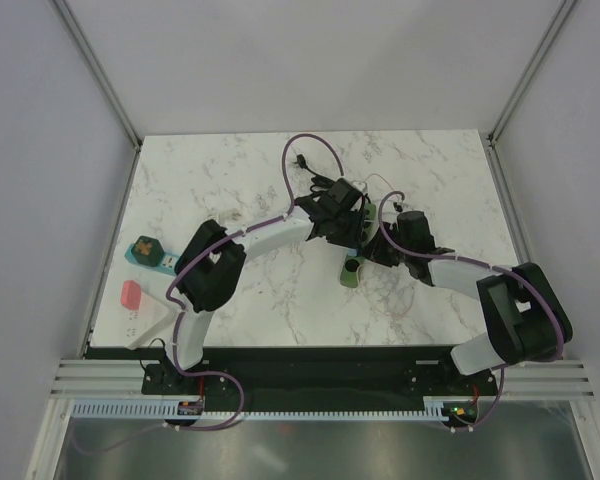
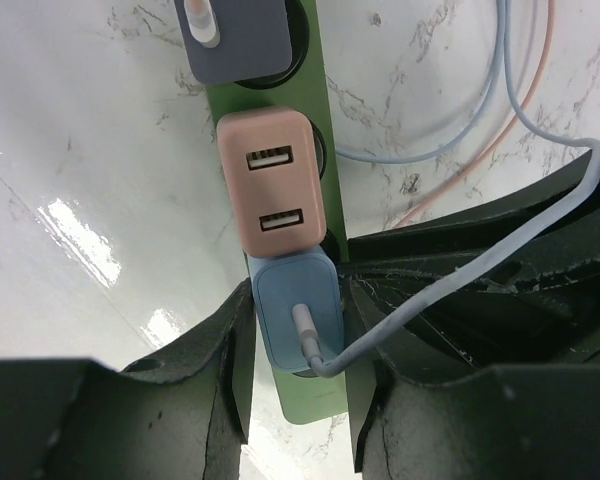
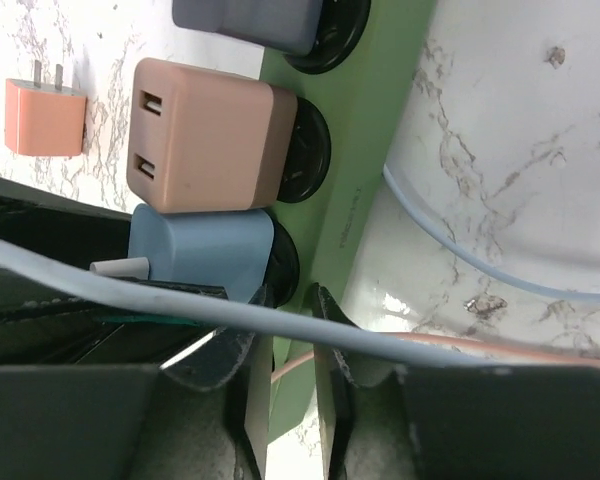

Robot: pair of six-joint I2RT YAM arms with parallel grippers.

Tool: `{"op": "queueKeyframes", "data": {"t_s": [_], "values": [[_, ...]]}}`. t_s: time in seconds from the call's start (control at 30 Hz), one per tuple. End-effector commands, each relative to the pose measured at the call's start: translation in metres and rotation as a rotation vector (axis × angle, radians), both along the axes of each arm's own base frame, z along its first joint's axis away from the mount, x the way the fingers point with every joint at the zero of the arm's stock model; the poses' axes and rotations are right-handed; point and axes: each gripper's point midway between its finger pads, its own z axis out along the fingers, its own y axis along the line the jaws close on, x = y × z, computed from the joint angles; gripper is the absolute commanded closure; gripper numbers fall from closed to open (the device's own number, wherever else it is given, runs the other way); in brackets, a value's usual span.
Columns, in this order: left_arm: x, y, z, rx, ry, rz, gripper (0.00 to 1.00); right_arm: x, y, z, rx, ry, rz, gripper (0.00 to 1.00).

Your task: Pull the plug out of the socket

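Glossy white marble tabletop [image 1: 230, 170], plain grey walls [image 1: 40, 150]; left pincer [image 2: 296, 335] clamped on blue plug [image 2: 280, 300]; right pincer [image 3: 292, 312] closing over green strip [image 3: 370, 130]

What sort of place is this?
Probably a robotics lab test cell: left arm and right arm bolted at a marble-look table, plain white walls around it, a green power strip with a blue plug.

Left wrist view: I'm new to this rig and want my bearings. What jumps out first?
A green power strip runs up the marble table with three plugs in a row: a grey charger at the top, a pink charger in the middle and a blue charger nearest. The left gripper clamps the blue charger from both sides, and its pale cable trails off to the right.
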Motion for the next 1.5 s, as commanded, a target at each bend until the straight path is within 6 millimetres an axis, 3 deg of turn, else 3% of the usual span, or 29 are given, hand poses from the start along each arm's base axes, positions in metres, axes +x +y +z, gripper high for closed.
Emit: {"op": "queueKeyframes", "data": {"t_s": [0.0,0.17,0.27,0.37,0.47,0.57,0.73,0.93,1.0,1.03,1.07,1.1,1.27,1.4,1.47], "values": [[-0.015,-0.028,0.035,-0.151,0.029,-0.071,0.98,-0.012,0.001,-0.028,-0.066,0.03,-0.009,0.75],[-0.019,-0.032,0.044,-0.19,0.02,-0.088,0.98,-0.027,-0.015,-0.053,-0.146,0.093,-0.073,0.77],[-0.014,-0.025,0.045,-0.056,-0.152,-0.08,0.98,-0.034,-0.025,-0.064,-0.192,0.126,-0.105,0.78],[-0.016,-0.02,0.039,0.047,-0.184,-0.083,0.98,-0.037,-0.028,-0.069,-0.206,0.144,-0.113,0.78],[-0.035,-0.029,0.032,-0.096,-0.009,-0.148,0.98,-0.041,-0.03,-0.075,-0.217,0.166,-0.116,0.8],[-0.038,-0.035,0.049,-0.306,0.09,-0.127,0.98,-0.046,-0.029,-0.081,-0.219,0.191,-0.116,0.81],[-0.034,-0.033,0.059,-0.303,0.067,-0.112,0.98,-0.048,-0.03,-0.079,-0.215,0.186,-0.118,0.81],[-0.047,-0.051,0.07,-0.419,0.169,-0.148,0.98,-0.047,-0.027,-0.078,-0.208,0.19,-0.114,0.81],[-0.047,-0.046,0.062,-0.319,0.121,-0.137,0.98,-0.047,-0.027,-0.078,-0.208,0.186,-0.113,0.8],[-0.039,-0.048,0.075,-0.259,0.038,-0.128,0.98,-0.047,-0.027,-0.078,-0.208,0.19,-0.113,0.8],[-0.032,-0.044,0.064,-0.109,-0.093,-0.108,0.98,-0.047,-0.027,-0.078,-0.209,0.189,-0.114,0.8],[-0.035,-0.035,0.058,-0.02,-0.102,-0.108,0.98,-0.047,-0.027,-0.077,-0.208,0.188,-0.115,0.8],[-0.02,-0.017,0.065,0.106,-0.219,-0.056,0.98,-0.048,-0.028,-0.079,-0.211,0.196,-0.116,0.8],[-0.032,-0.032,0.074,-0.016,-0.171,-0.164,0.98,-0.047,-0.026,-0.081,-0.212,0.2,-0.113,0.8],[-0.043,-0.039,0.079,-0.16,-0.036,-0.2,0.98,-0.046,-0.026,-0.081,-0.209,0.202,-0.115,0.81]]}}
